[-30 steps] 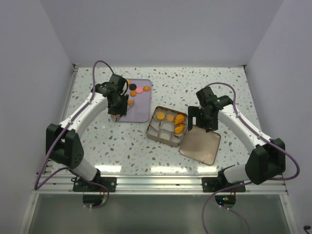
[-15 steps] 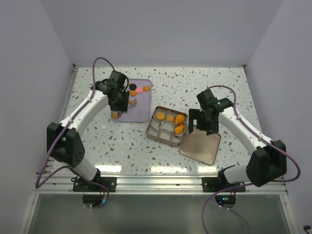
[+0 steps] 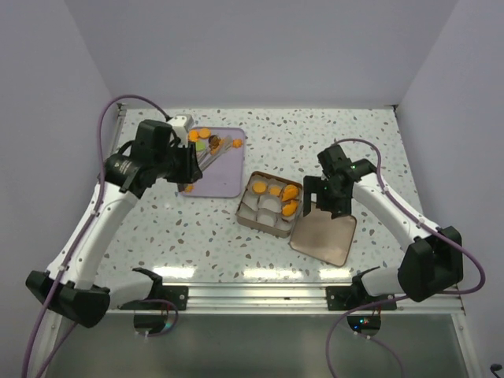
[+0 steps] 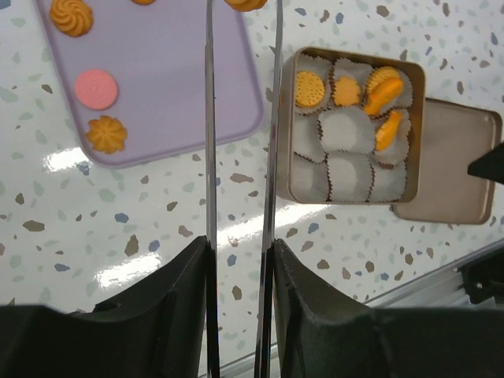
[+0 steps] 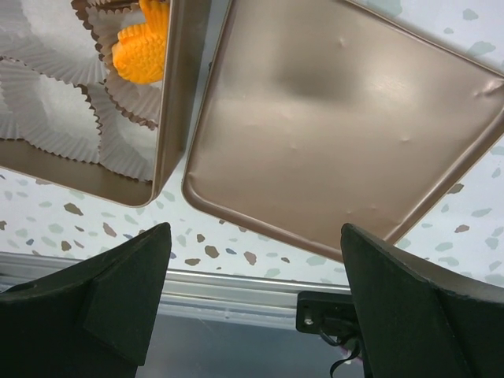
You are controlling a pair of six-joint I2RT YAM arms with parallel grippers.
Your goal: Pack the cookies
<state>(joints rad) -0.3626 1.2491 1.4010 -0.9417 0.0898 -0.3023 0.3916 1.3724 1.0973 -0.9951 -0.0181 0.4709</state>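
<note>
Cookies lie on the lilac tray [image 3: 228, 177]: an orange swirl [image 4: 71, 16], a pink round [image 4: 96, 88] and an orange star [image 4: 106, 134]. Several orange cookies [image 4: 346, 90] sit in white paper cups in the gold tin [image 3: 246, 214]. My left gripper [image 4: 240, 252] is shut on long metal tongs [image 4: 210, 118], raised over the tray's left side in the top view [image 3: 189, 161]. An orange cookie [image 4: 244, 3] shows between the tong blades at the frame's top edge; I cannot tell if it is pinched. My right gripper [image 5: 260, 315] is open and empty above the tin lid [image 5: 339, 134].
The open lid [image 3: 323, 236] lies right of the tin, touching its corner. Several paper cups [image 4: 350, 169] in the tin hold nothing. The table's front rail [image 3: 252, 295] runs just beyond the lid. White walls close in the table on three sides.
My left arm has pulled back to the left and risen off the tray; the tongs now slant out over the tray. My right gripper has stayed over the lid.
</note>
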